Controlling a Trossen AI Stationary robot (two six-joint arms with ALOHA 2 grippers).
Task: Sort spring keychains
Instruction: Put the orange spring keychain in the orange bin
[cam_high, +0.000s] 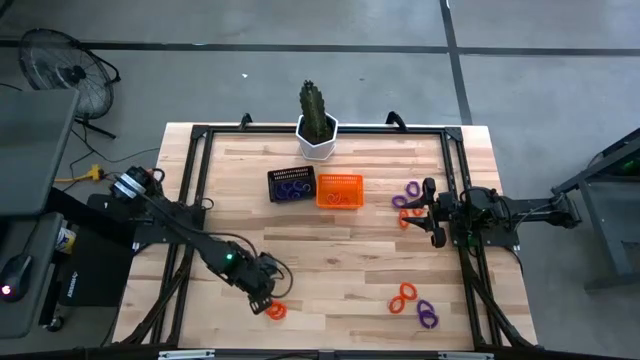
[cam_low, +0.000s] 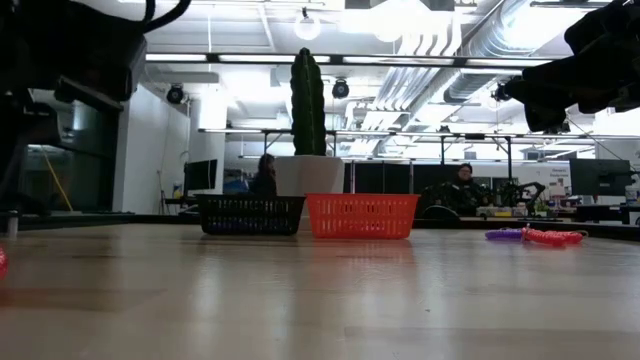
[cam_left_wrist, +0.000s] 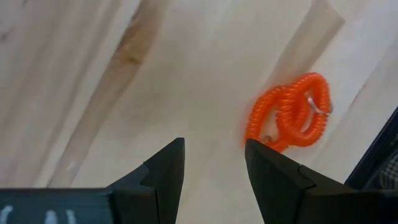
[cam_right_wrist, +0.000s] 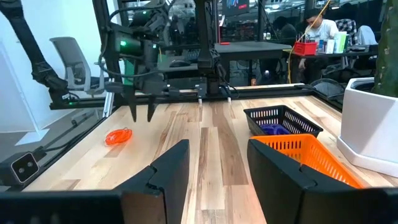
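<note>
Hovering near the table's front left edge in the high view: left gripper (cam_high: 263, 297), fingers parted, gripping nothing, an orange spring keychain (cam_high: 276, 311) lying just beside it on the wooden table (cam_high: 330, 250). Right gripper (cam_high: 432, 213) hanging at the right side, fingers spread and empty, near a cluster of purple and orange coils (cam_high: 407, 203). Counting four more coils at front right (cam_high: 414, 303), two orange, two purple. Black mesh basket (cam_high: 291, 185) holding purple coils, orange mesh basket (cam_high: 339, 190) touching it, potted cactus (cam_high: 317, 122) behind both.

Showing in the low view: both baskets side by side, cactus behind, two seated persons far back in the room, purple and orange coils lying at right (cam_low: 535, 236).

Showing in the left wrist view: fingers (cam_left_wrist: 165, 174) released, apart from the orange coil on bare wood.

Showing in the right wrist view: fingers (cam_right_wrist: 171, 168) open, nothing between; left arm's gripper poised over the orange coil.
</note>
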